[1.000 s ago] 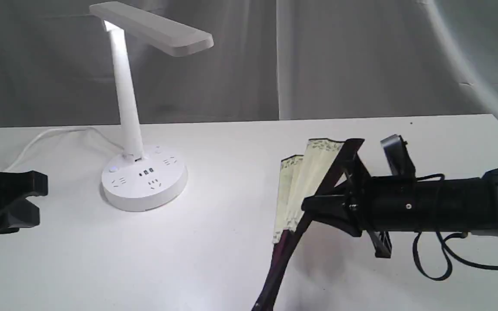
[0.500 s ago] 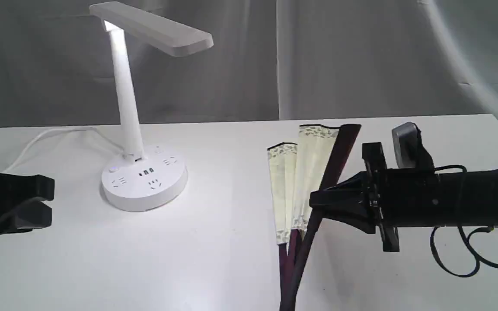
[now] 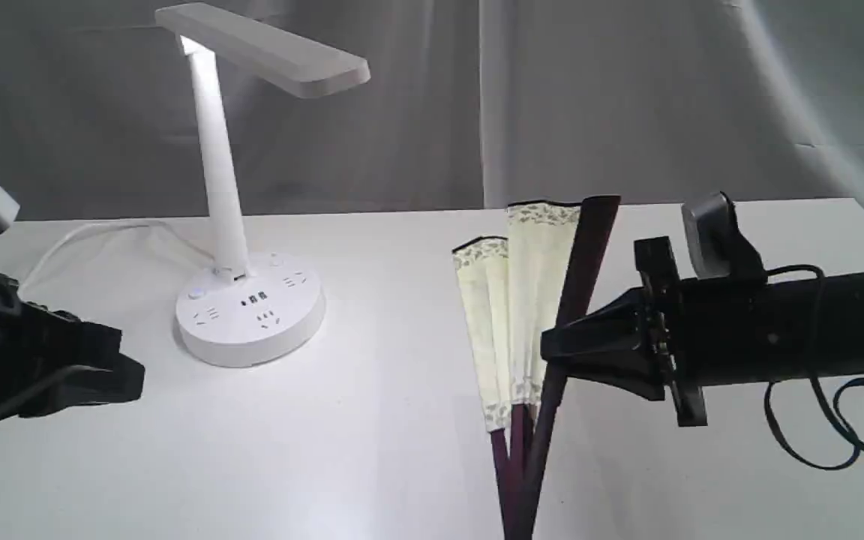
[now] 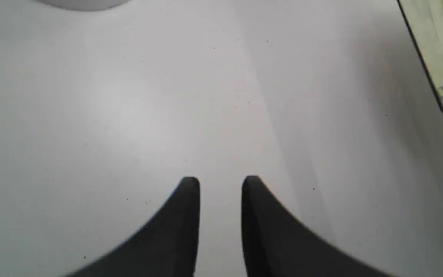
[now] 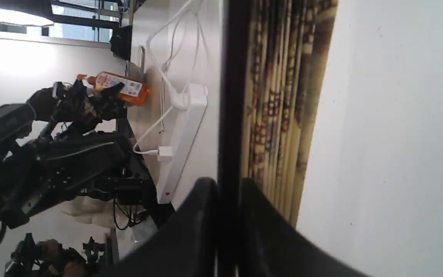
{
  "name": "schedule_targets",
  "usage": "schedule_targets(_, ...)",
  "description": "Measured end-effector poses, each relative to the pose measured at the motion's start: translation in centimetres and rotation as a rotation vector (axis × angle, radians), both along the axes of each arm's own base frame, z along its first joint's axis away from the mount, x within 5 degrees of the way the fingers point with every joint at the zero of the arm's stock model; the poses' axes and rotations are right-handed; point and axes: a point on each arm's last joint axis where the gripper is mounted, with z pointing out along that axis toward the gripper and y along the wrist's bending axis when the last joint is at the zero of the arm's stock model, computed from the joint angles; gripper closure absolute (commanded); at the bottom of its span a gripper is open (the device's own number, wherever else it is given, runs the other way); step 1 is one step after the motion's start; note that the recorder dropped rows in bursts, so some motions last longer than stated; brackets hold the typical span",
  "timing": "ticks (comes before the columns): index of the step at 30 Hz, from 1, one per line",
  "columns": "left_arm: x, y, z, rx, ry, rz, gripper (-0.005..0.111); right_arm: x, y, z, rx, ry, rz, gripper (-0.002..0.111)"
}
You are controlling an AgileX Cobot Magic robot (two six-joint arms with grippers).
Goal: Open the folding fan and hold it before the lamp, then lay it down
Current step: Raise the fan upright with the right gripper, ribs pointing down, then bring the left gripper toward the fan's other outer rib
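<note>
your right gripper (image 3: 550, 352) is clamping the dark outer guard of the folding fan (image 3: 526, 300), which is standing nearly upright at its fingertips, only partly spread. your left gripper (image 4: 219, 184) is hovering well apart from it, jaws narrowly parted, holding nothing. the lamp (image 3: 223, 195) is standing between them, farther back. you should be bringing the left across to the free guard, pinching the wood, and drawing away slowly, sparing the paper.
</note>
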Motion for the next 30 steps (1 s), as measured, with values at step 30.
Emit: schedule_targets(30, -0.1, -6.3, 0.3, 0.097, -0.318, -0.09, 0.107, -0.1, -2.6, -0.5, -0.045, 0.054, -0.024, 0.108)
